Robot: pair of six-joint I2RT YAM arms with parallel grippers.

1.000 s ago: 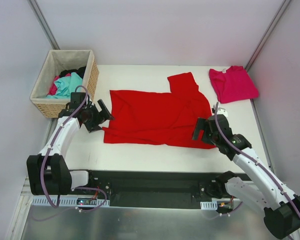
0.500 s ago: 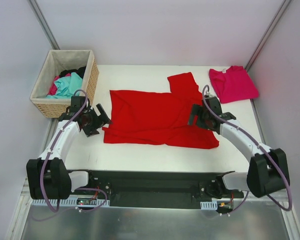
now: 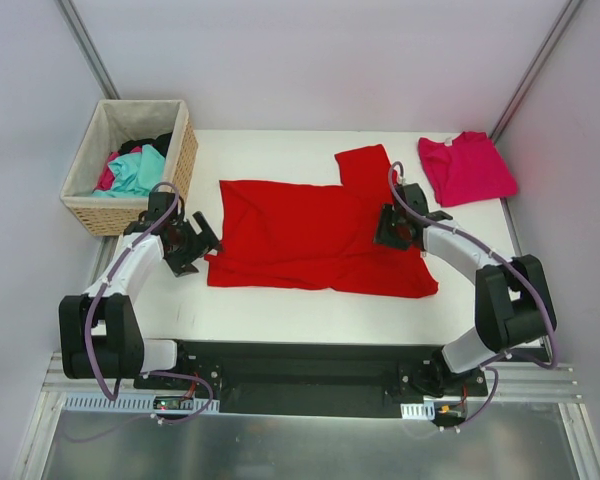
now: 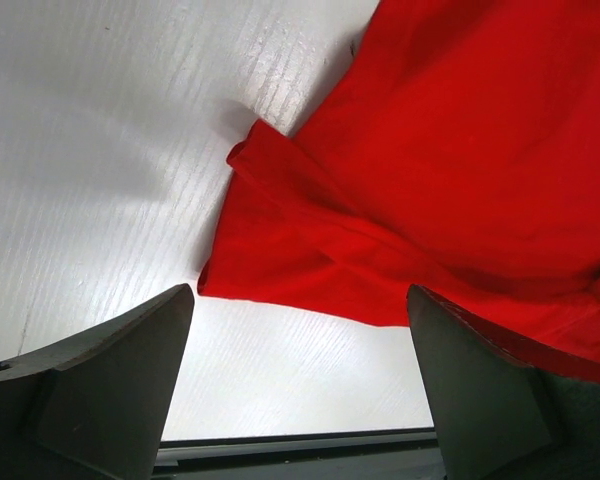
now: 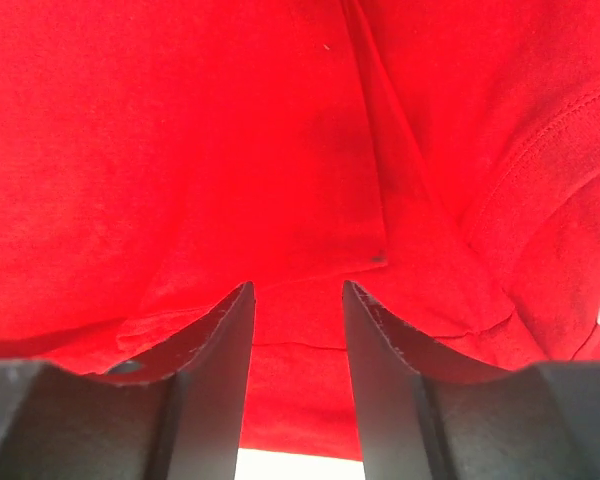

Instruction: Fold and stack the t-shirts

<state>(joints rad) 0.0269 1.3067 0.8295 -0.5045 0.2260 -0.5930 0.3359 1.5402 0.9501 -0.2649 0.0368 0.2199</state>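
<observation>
One basket (image 3: 186, 158) of clothes (image 3: 137, 170); left gripper (image 3: 197, 240) spread, right gripper (image 3: 386, 228) over red t-shirt (image 3: 300, 235), grip unclear.

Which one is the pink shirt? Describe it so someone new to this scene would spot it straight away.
Start at the white table and go to its far right corner. The pink shirt lies there alone, just clear of the red shirt that fills the middle. It is the smaller of the two, magenta rather than bright red, and compact rather than spread out.
</observation>
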